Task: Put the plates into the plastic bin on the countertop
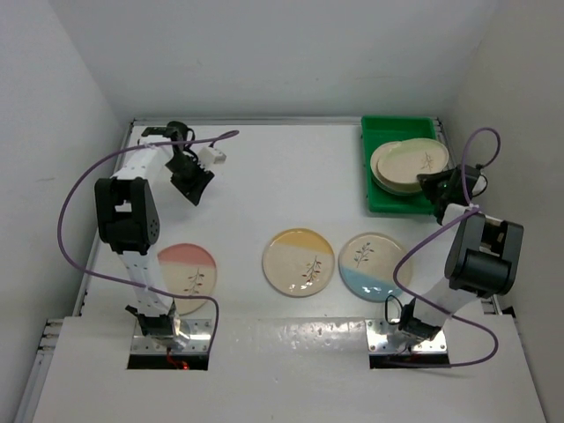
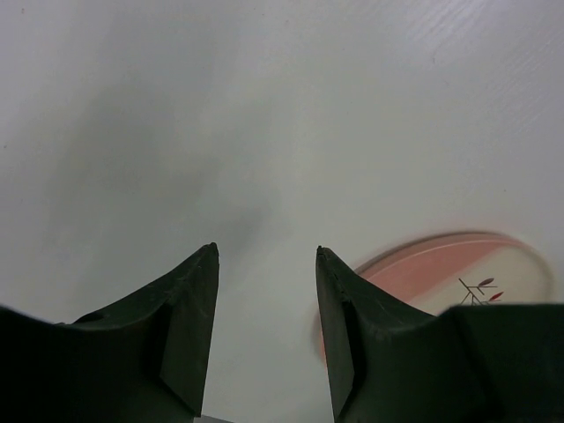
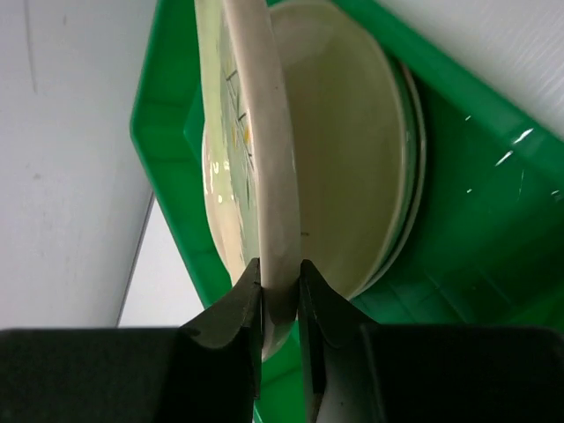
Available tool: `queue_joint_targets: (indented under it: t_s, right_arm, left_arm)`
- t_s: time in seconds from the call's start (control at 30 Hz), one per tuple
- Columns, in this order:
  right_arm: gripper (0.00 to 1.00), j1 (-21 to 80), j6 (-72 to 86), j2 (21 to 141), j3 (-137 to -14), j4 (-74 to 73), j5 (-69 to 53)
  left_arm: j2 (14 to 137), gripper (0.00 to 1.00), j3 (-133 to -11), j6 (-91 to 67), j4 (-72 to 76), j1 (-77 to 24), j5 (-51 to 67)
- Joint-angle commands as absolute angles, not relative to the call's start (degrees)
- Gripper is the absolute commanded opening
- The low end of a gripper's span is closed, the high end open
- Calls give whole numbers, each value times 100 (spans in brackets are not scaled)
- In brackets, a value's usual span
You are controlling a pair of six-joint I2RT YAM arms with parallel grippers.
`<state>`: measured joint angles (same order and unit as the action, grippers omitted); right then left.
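Note:
The green plastic bin point(image 1: 377, 201) stands at the far right of the white countertop point(image 1: 291, 176) and holds a stack of cream plates point(image 1: 397, 179). My right gripper point(image 1: 434, 185) is shut on the rim of the top plate point(image 1: 414, 159), held over that stack. In the right wrist view the held plate point(image 3: 264, 132) is edge-on between my fingers point(image 3: 280, 269), with more plates point(image 3: 352, 159) and the bin point(image 3: 476, 203) behind. On the countertop lie a pink plate point(image 1: 187, 268), a yellow plate point(image 1: 299, 262) and a blue plate point(image 1: 374, 261). My left gripper point(image 1: 192, 181) is open and empty; its wrist view point(image 2: 266, 251) shows the pink plate point(image 2: 441, 269).
White walls close in the countertop at the left, back and right. Purple cables point(image 1: 79, 189) loop off both arms. A small white block point(image 1: 214, 155) sits on the left arm near its gripper. The arm bases point(image 1: 167, 330) stand at the near edge.

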<state>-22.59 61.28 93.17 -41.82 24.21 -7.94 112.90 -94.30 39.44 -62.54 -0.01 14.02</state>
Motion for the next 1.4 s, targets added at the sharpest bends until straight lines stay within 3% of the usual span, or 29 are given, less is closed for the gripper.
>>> queue_joint_targets:
  t_s: [0.0,0.2,0.37,0.67,0.8,1.07,1.37]
  right_arm:
    - [0,-2092,5880,9307,-4500,3085,-1239]
    - [2,-2065,5967,9527,-4333,2954,-1283]
    - [20,-2022,5968,9782,-4438,2189,-1178]
    - [52,-1873,5599,9976,-5167,459,-792]
    - [61,-1626,5072,9879,-5572,-498,-238]
    - [63,-1055,4106,9142,-5933,-1327,764]
    - [65,-124,3481,8113,-5775,-1064,694]
  left_arm:
    - [10907,51,-9404,4104,-6302,44,1310]
    - [10565,66,-8474,4675,-6363,44,1029]
    - [10406,68,-7709,4746,-6083,166,791]
    - [10406,68,-7708,4746,-6082,431,800]
    - [10467,76,-7603,4922,-6301,431,730]
    - [10740,76,-7366,4974,-6328,983,765]
    - [10811,75,-6452,5064,-6033,1204,1116]
